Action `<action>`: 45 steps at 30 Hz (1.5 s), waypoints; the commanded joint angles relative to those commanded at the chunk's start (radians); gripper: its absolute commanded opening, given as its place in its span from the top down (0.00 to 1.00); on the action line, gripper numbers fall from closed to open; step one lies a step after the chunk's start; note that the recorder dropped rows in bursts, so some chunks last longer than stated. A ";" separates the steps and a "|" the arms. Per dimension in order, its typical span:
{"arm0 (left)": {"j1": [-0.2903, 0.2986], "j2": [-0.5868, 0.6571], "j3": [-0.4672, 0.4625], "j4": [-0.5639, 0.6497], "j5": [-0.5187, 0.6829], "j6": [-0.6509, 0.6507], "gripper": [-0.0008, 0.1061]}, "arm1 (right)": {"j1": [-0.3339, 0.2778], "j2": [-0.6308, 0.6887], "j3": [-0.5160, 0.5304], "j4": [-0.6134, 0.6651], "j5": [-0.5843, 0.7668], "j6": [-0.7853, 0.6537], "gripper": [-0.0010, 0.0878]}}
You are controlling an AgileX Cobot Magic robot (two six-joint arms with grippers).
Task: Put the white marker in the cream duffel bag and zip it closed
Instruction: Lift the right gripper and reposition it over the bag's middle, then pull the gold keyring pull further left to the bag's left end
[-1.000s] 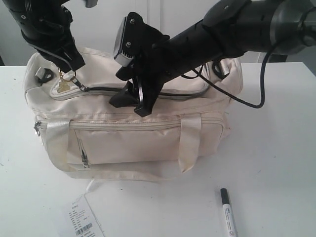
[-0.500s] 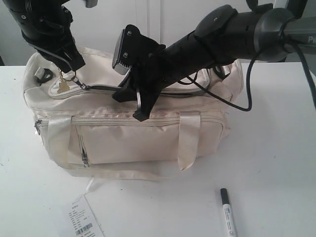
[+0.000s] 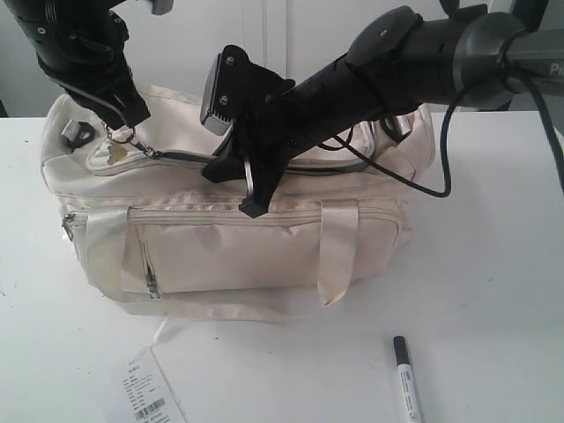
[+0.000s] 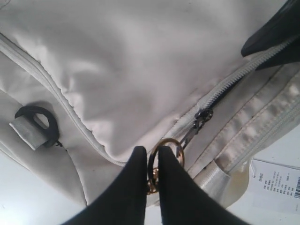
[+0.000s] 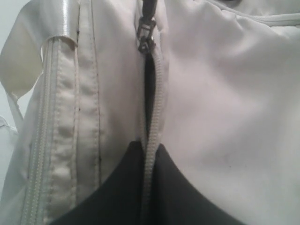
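Left gripper (image 4: 153, 151) is clenched on the gold ring (image 4: 169, 139) of the zipper pull at the left end of the bag (image 3: 229, 256), probably to drag the slider. Right gripper (image 5: 149, 145) is pinched shut on the zipper edge (image 5: 154, 93) at the middle of the bag top, likely bracing the fabric. A dark gap shows along the zip between the grips. Marker (image 3: 405, 374) lies on the table (image 3: 493, 291) in front of the bag's right end, well apart, not yet picked up.

The paper tag (image 3: 145, 394) bears a barcode and print too small to read; likewise the white marker (image 3: 407, 381).
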 joint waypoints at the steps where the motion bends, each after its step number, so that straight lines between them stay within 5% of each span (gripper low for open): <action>1: 0.000 0.000 0.000 0.007 0.000 -0.004 0.99 | 0.000 -0.004 0.000 -0.009 -0.001 0.014 0.99; 17: 0.002 0.000 0.000 0.082 0.000 0.007 0.99 | 0.000 -0.010 0.000 -0.035 -0.013 0.076 0.99; 23: 0.058 0.000 0.000 0.069 0.000 0.010 0.99 | 0.000 -0.010 0.000 -0.035 -0.028 0.097 0.99; 45: 0.092 0.000 0.000 0.074 0.000 0.031 0.99 | 0.000 -0.010 0.000 -0.035 -0.033 0.106 0.99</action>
